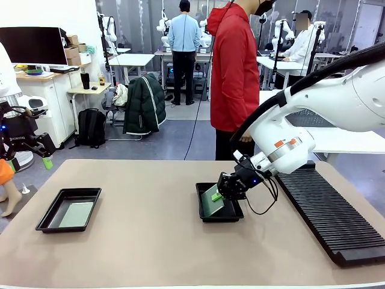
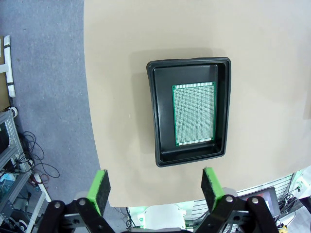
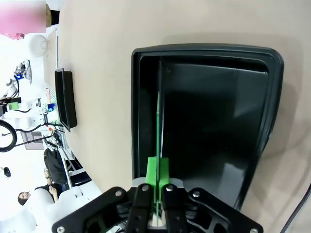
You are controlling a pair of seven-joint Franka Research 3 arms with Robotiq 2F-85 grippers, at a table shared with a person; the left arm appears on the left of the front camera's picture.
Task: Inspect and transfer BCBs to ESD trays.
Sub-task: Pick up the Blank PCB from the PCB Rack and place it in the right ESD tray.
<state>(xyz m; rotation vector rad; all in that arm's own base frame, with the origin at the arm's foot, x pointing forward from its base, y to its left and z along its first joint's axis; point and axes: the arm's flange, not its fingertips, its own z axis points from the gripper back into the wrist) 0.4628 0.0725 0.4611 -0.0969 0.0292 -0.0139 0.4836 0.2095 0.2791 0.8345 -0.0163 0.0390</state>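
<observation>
My right gripper (image 1: 220,191) is shut on the edge of a BCB (image 1: 212,205), which stands tilted with its lower edge inside the middle ESD tray (image 1: 224,218). The right wrist view shows that board (image 3: 159,121) edge-on, rising from my shut gripper (image 3: 158,175) over the tray's floor (image 3: 214,121). The other ESD tray (image 1: 49,218) lies at the table's left with a BCB (image 1: 77,214) flat inside. My left gripper (image 1: 44,159) hangs open off the table's left edge. Its wrist view looks down on that tray (image 2: 154,121) and its board (image 2: 194,113) beyond the open gripper (image 2: 155,190).
A long black slotted rack (image 1: 328,211) lies along the table's right side. A person in a red jacket (image 1: 233,72) stands at the far edge behind the middle tray. The left tray (image 3: 65,97) shows far off in the right wrist view.
</observation>
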